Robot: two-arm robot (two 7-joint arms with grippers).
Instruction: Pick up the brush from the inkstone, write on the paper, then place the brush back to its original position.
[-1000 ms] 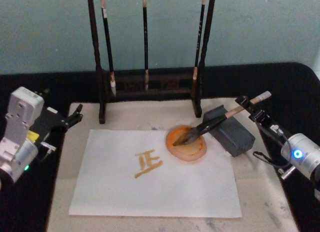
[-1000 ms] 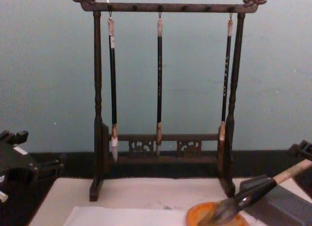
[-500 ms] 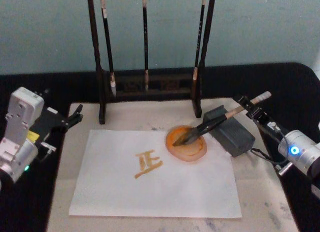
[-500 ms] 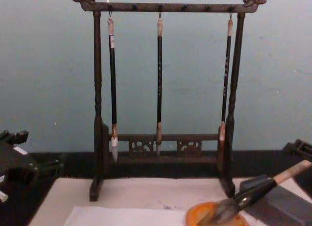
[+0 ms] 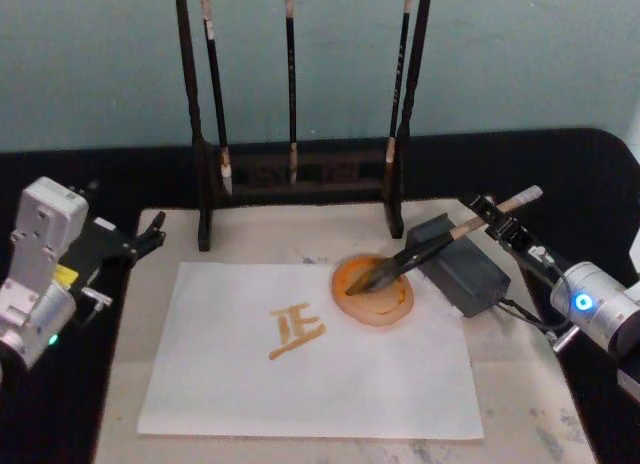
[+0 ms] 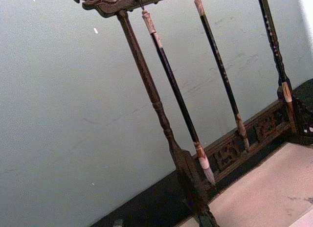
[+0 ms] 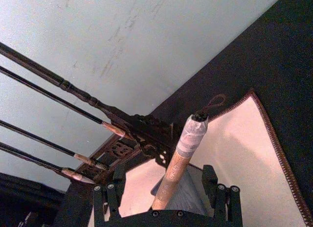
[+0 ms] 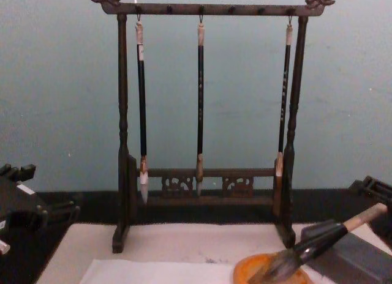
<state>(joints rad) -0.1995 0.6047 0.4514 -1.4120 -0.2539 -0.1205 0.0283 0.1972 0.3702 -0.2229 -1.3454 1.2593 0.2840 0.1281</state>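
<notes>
The brush [image 5: 420,249] lies slanted, its black shaft resting on the grey inkstone [image 5: 475,279] and its bushy tip in an orange dish [image 5: 385,304]. My right gripper [image 5: 493,216] is open at the pale upper handle, a finger on each side. The right wrist view shows the handle [image 7: 178,158] running between the spread fingers [image 7: 110,195] with gaps on both sides. The white paper [image 5: 300,384] lies flat on the beige mat and carries an orange-brown character [image 5: 297,329]. My left gripper [image 5: 148,232] is parked open at the mat's left edge.
A dark wooden rack [image 5: 300,169] with three thin hanging brushes stands at the back of the mat [image 5: 520,404]. The orange dish overlaps the paper's far right corner. Black table surface surrounds the mat.
The right arm has shifted slightly inward, along the handle. The brush has stayed put on the inkstone with its tip in the dish. The left arm has not moved.
</notes>
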